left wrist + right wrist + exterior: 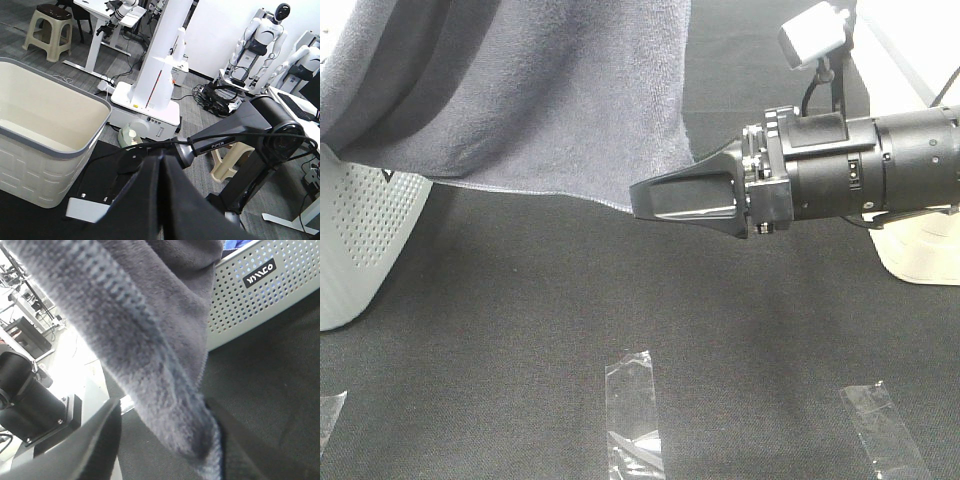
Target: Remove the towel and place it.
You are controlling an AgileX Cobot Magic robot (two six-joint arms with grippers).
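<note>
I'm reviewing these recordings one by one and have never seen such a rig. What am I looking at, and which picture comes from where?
It is a two-armed robot. One picture looks down from a high camera; the other two come from a camera on each wrist. A grey towel hangs over a white perforated basket above the black table, which bears clear tape strips. The right end effector stands half open with the towel's corner between its fingers. The left end effector is shut and empty; its camera shows a cream bin.

The towel (520, 90) is plush cloth, the basket (360, 235) perforated smooth plastic, the table (520, 310) matt.
</note>
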